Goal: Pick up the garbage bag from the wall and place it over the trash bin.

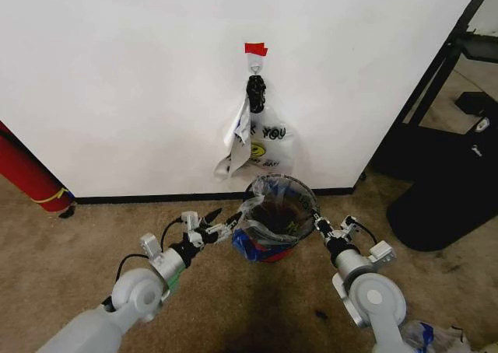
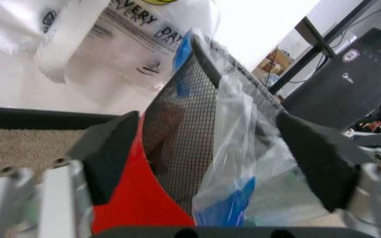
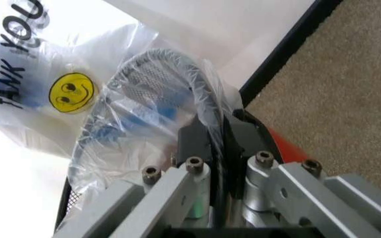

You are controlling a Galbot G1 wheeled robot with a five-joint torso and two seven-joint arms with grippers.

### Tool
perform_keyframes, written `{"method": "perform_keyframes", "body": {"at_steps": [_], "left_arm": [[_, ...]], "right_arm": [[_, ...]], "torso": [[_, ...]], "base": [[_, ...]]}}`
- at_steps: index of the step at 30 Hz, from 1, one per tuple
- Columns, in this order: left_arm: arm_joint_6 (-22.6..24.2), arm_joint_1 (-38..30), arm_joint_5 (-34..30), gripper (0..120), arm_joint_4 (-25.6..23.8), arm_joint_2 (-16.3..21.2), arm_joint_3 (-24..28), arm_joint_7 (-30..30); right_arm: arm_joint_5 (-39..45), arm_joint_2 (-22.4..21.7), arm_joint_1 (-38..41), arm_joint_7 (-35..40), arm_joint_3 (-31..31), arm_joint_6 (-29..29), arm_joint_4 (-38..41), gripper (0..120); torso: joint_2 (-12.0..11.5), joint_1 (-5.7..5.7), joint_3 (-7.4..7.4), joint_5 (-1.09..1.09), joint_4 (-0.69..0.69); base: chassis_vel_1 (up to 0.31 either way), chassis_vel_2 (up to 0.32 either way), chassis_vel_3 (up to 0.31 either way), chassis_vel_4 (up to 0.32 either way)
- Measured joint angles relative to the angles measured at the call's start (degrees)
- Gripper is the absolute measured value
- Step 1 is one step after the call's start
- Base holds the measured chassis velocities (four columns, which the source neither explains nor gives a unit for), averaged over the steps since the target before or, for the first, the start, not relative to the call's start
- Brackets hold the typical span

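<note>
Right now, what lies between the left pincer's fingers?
In the left wrist view, the open left pincer has nothing between its fingers; beyond them are the trash bin mesh wall and a fold of the garbage bag draped over it.

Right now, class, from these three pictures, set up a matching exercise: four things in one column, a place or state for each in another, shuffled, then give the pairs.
Things:
1. garbage bag
2. THANK YOU bag
3. left gripper
4. right gripper

Places or states:
A. hanging from the hook on the wall
B. shut on the bag at the bin's rim
C. open beside the trash bin
D. draped over the trash bin

Pairs: 1-D, 2-A, 3-C, 4-B
</note>
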Motion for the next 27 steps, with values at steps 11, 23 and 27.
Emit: {"method": "perform_keyframes", "body": {"at_steps": [11, 23, 27], "left_arm": [[-0.10, 0.70, 0.36, 36, 0.66, -0.56, 0.40, -0.39], [-1.67, 0.52, -2.93, 0, 0.70, -0.95, 0.56, -2.71], [-2.52, 0.59, -5.46, 0, 0.73, -1.20, 0.53, -3.47]], "right_arm": [[-0.41, 0.29, -0.02, 0.44, -0.35, -0.12, 0.37, 1], [-1.22, 0.39, -0.56, 0.44, -0.58, -0.09, 0.52, 1], [-1.28, 0.39, -0.69, 0.38, -0.56, -0.04, 0.55, 1]], "torso": [[0.00, 0.00, 0.00, 0.00, 0.00], [0.00, 0.00, 0.00, 0.00, 0.00], [0.00, 0.00, 0.00, 0.00, 0.00]], "base": [[0.000, 0.000, 0.000, 0.000], [0.000, 0.000, 0.000, 0.000], [0.000, 0.000, 0.000, 0.000]]}}
